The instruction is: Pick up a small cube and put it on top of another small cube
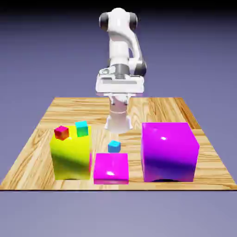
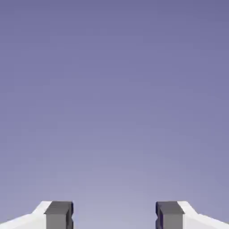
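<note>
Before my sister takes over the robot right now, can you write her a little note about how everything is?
Fingers: the gripper is open, with nothing between its fingers.
Where things are: the small blue cube sits on the wooden table, behind the flat magenta block. The tiny red cube and the tiny cyan-and-green cube are up on the yellow block.
Done: no small cube is picked up or stacked on another small one.
Left: pick up a small cube, set it on top of another small cube, and let go.
</note>
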Controlling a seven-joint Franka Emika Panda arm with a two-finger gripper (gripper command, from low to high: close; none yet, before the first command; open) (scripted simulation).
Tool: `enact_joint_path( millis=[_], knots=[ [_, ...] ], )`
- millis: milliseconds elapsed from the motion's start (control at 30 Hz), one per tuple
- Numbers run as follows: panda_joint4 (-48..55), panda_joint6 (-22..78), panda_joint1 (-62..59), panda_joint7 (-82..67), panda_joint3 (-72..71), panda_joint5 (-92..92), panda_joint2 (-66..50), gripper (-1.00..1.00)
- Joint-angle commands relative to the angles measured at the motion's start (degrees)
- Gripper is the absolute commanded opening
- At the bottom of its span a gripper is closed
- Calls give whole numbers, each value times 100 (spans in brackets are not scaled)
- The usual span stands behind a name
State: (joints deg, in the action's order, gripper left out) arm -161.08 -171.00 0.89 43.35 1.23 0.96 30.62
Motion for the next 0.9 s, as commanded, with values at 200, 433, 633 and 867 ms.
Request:
enact_joint_path(
  millis=[200,433,633,867],
  knots=[
    [58,1745,35,576,538,638,-1087,0],
    [148,3351,-76,1265,758,1299,-2055,0],
    [-578,2736,-48,1208,825,965,-2676,0],
    [-577,1463,-349,447,116,2051,-4013,0]
  ],
)
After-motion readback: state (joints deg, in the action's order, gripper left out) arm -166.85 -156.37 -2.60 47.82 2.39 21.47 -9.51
